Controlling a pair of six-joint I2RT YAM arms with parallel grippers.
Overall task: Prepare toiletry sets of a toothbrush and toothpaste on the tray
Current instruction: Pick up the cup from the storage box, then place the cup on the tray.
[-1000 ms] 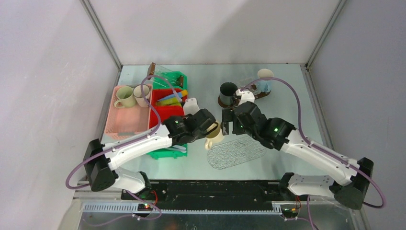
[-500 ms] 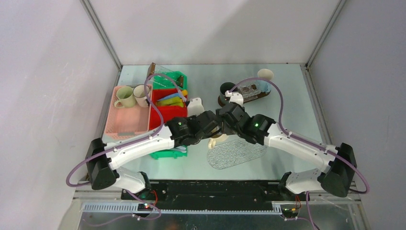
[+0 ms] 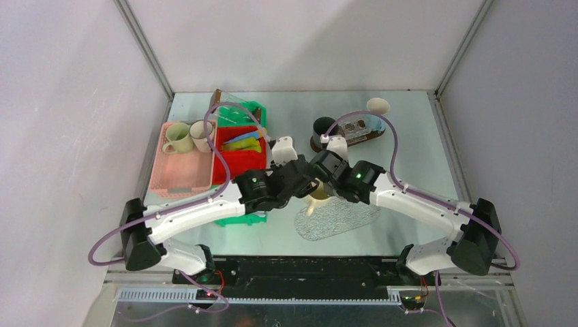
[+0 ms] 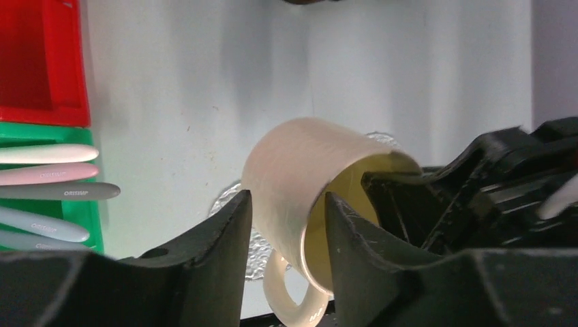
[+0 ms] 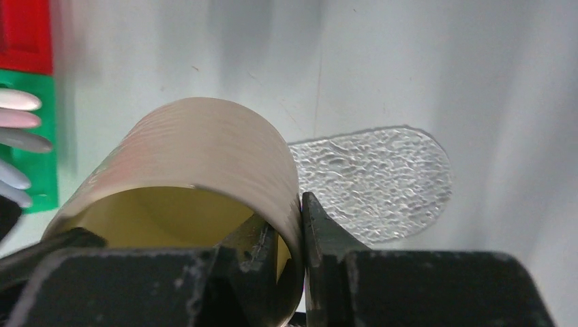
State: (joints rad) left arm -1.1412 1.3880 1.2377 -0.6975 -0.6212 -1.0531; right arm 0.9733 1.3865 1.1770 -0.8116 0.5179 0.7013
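— Where is the cream ceramic mug (image 5: 204, 150) found?
— It is held tipped on its side over the left end of the clear textured oval tray (image 3: 344, 219).
— By what is it gripped?
— Its wall is pinched by the right gripper (image 5: 286, 214). The left gripper (image 4: 287, 201) is seen with its fingers parted astride the same wall.
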